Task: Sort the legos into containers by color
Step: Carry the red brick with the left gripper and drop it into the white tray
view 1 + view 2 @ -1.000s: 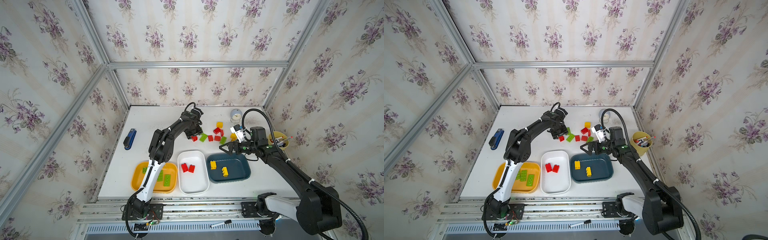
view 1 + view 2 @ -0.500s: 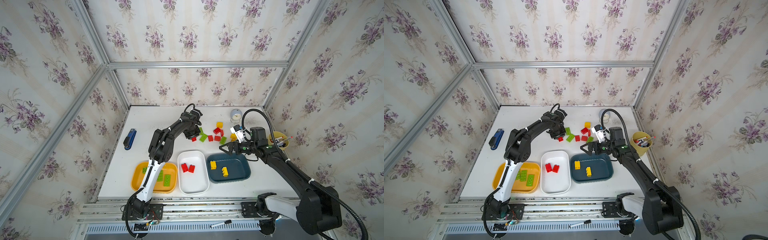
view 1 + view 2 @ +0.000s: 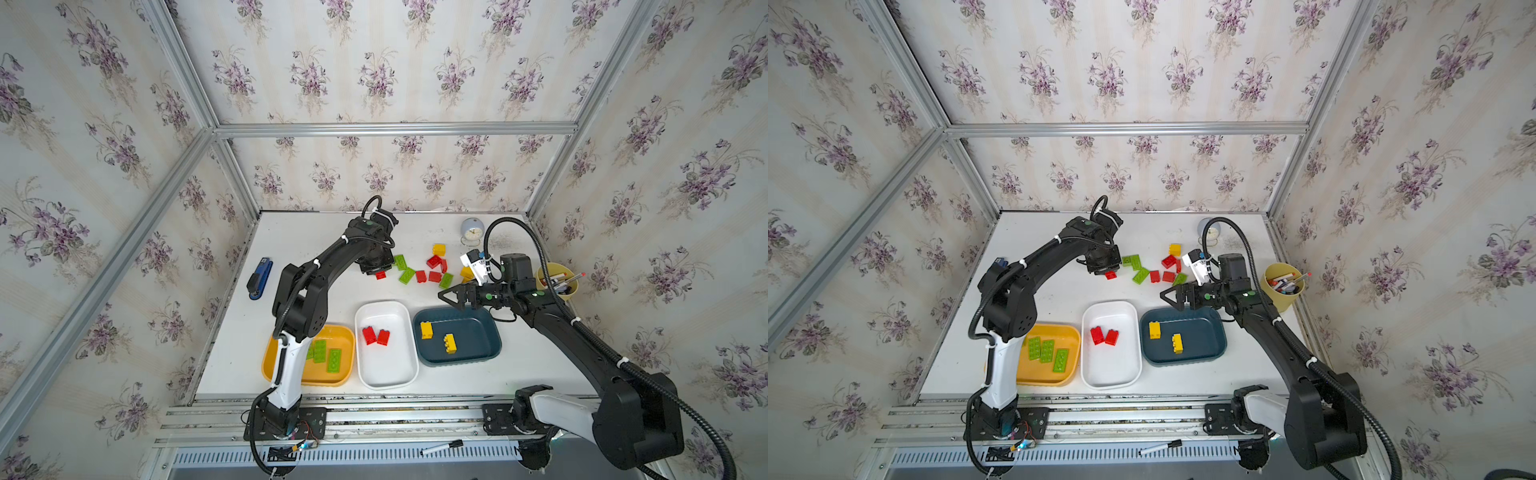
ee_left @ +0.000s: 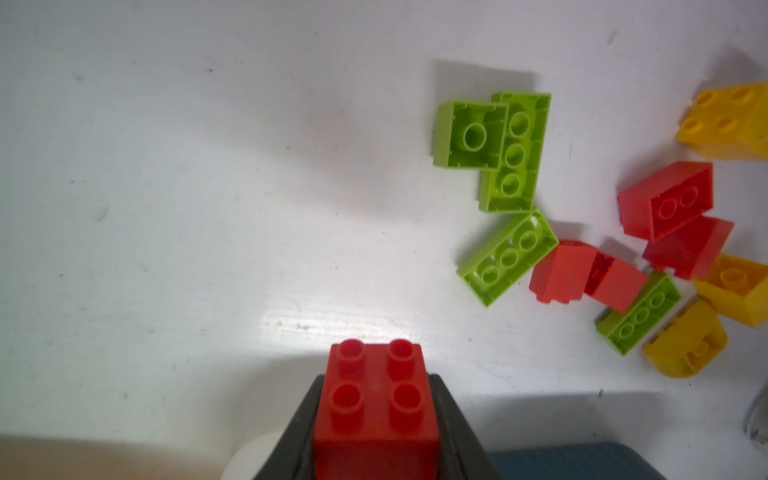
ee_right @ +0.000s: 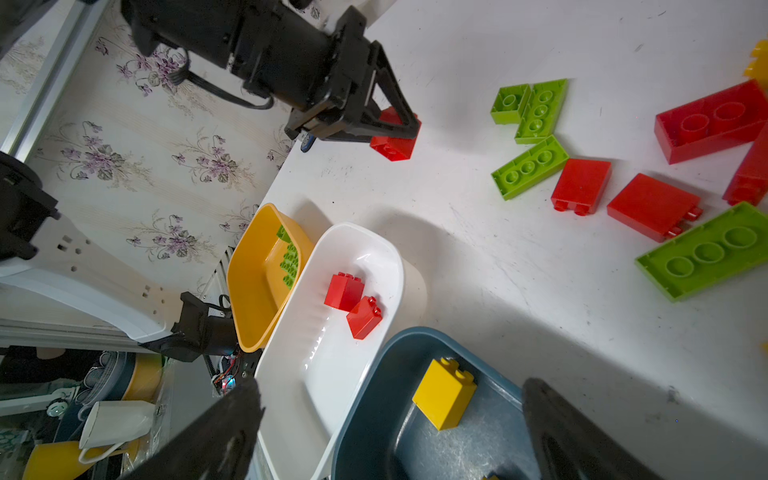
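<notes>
A robot lab's test booth: flowered wallpaper panels (image 3: 374,62) fill an aluminium frame (image 3: 395,129) around a white table (image 3: 311,232), and a left arm (image 3: 299,299) and right arm (image 3: 582,349) are bolted to a metal rail (image 3: 374,411) at its front.

I'm pinching a red brick (image 3: 1111,274) in my left gripper (image 3: 1108,272), right gripper (image 3: 1170,298) hovering spread wide at the far rim of the teal tray (image 3: 1206,343)

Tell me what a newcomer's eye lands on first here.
The left tool grips a red brick beside a bright scatter of loose bricks in the middle of the table. Nearer the robot sit the orange-yellow tray holding green bricks, the white tray holding red, the teal tray holding yellow.
</notes>
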Controlling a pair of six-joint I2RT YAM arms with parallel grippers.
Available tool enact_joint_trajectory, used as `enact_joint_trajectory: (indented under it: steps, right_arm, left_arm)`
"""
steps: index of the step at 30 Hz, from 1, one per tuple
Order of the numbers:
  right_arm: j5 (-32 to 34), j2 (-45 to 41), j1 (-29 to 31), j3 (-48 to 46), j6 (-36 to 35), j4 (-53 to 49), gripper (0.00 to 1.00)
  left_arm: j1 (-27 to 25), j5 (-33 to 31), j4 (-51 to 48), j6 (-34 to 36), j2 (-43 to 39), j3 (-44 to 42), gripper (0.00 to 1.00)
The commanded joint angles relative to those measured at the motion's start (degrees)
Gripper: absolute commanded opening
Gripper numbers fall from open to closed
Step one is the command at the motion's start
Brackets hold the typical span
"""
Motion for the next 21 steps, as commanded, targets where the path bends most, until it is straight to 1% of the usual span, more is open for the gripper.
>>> enact_joint_trajectory:
  steps: [1, 7, 11, 15, 21]
  right_arm:
    - [-1.11, -0.15, 0.08, 0.44, 0.56, 1.77, 1.00]
    - [-1.37, -0.09, 0.07, 0.36, 0.33, 1.78, 1.00]
    - [-1.29, -0.42, 0.09, 0.27, -0.01, 1.17, 1.00]
    - [-1.10, -0.90, 0.08, 0.27, -0.66, 0.09, 1.00]
    - [-0.84, -1.43, 0.09, -0.30, -1.03, -0.51, 1.00]
  left_arm:
    - [-1.64, 0.61, -0.83, 1.66, -5.99, -5.31, 0.33]
    - [-7.14, 2.84, -0.69, -0.02, -17.15, -15.92, 0.33]
    - [-11.73, 3.93, -0.39, -1.78, -21.46, -20.79, 0.33]
    - [-15.94, 5.79, 2.29, -4.09, -23.00, -25.73, 0.34]
    - [-17.86, 10.10, 9.08, -4.62, -20.46, -30.20, 0.34]
